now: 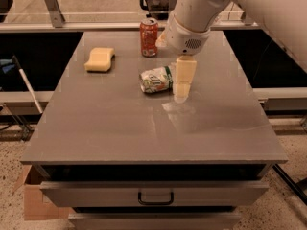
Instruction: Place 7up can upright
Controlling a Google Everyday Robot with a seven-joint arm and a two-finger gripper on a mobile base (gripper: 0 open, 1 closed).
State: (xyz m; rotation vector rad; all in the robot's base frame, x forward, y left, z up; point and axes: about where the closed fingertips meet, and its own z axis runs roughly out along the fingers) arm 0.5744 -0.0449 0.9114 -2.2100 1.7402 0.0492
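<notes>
Lying on its side, one 7up can (156,79) is just beside one gripper (182,86), open or closed I cannot tell.

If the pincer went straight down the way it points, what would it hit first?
Most likely the bare table, just right of the lying 7up can. The pincer points down close beside the can's end. Depth is unclear, so it might graze the can instead.

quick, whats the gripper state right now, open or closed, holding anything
Gripper: cannot be told; it points down at the table, right beside the 7up can lying on its side.
</notes>
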